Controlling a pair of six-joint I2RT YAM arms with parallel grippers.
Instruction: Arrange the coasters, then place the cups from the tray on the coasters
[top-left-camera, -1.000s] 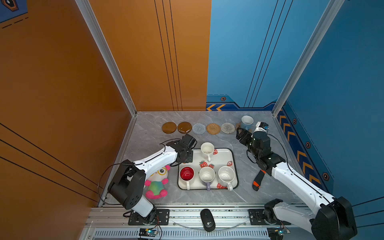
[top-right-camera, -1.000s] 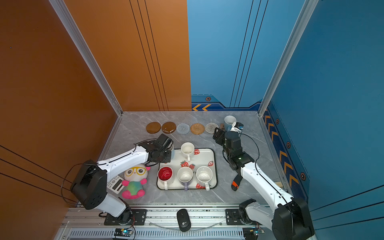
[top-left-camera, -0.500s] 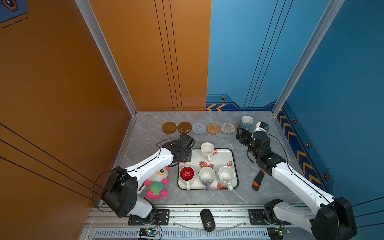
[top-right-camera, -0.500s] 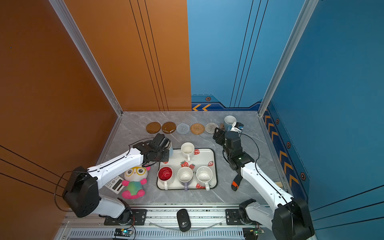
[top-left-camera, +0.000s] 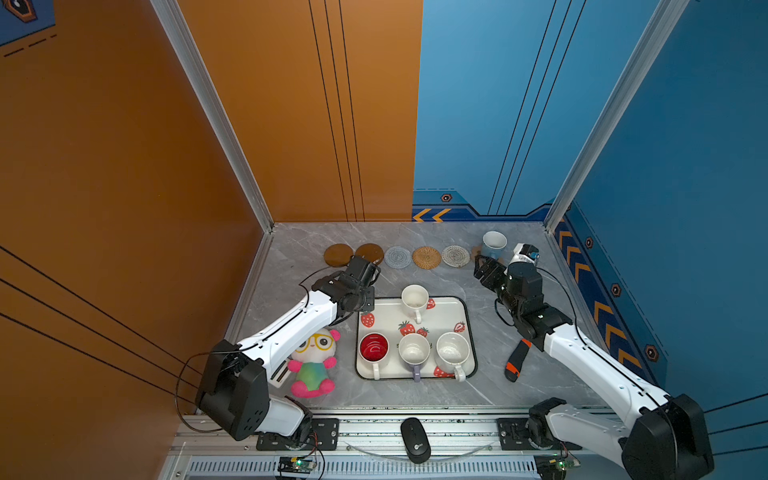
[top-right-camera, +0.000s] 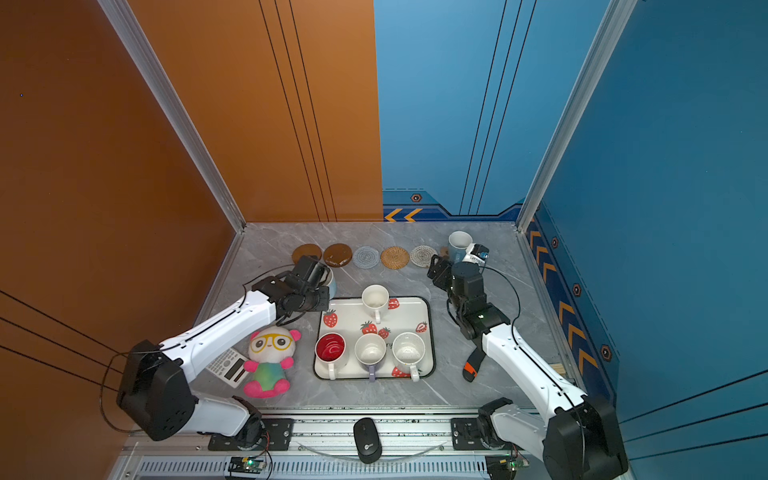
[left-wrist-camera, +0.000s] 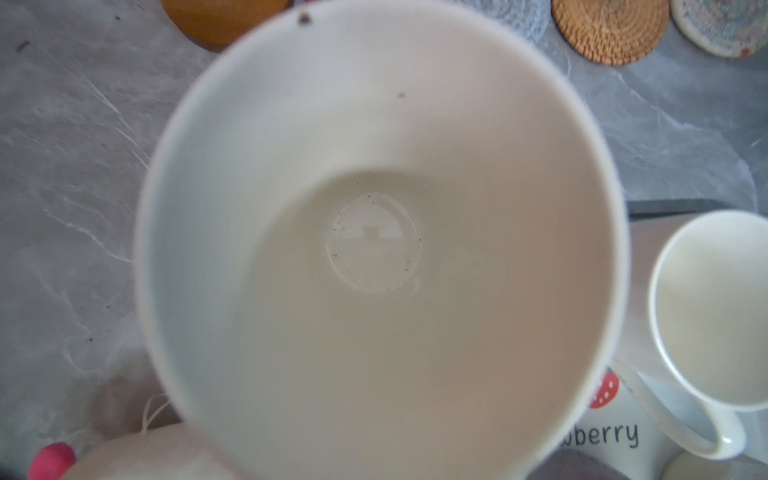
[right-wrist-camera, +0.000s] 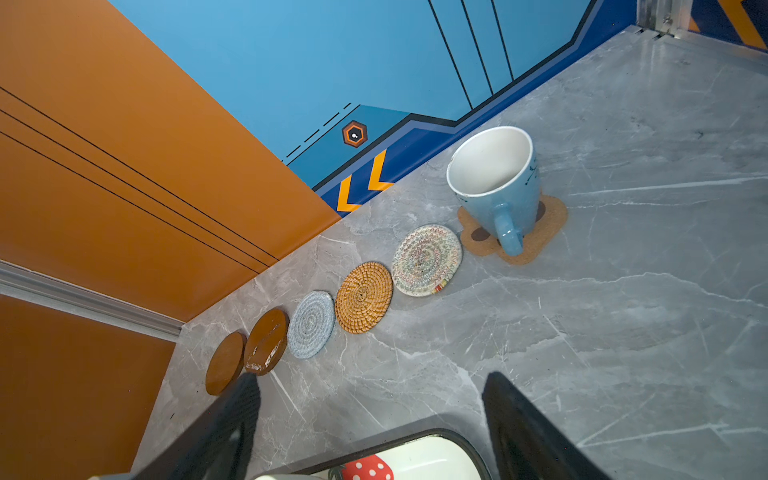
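"Which arm has a cup?"

"The left gripper (top-left-camera: 368, 272). Its jaws are drawn narrow on a light blue cup (left-wrist-camera: 374, 249), mouth up. It hangs just off the far left corner of the tray (top-left-camera: 442, 313), clear of the rim."

"Where would it go?"

"My guess is one of the two brown coasters (top-left-camera: 338, 254). They lie straight beyond the cup, on the side away from the tray. The row of coasters runs parallel to the tray's far edge, so it looks like a short carry outward from the tray, then down. The left arm is far nearer that end."

"And the handle?"

"I can't see it. The arm hides it from above."

"The right gripper (right-wrist-camera: 372, 378)?"

"Spread wide and empty, off the tray's far right corner. It faces the other blue cup (right-wrist-camera: 496, 183), which is seated on the paw-print coaster (right-wrist-camera: 552, 216) at that end of the row."

"What about the rest?"

"Four cups (top-left-camera: 452, 351) wait on the tray. The grey marble tabletop (top-left-camera: 395, 392) is flat and bare between the tray and the row. Orange and blue walls stand close behind the coasters, so there's little room to overshoot."
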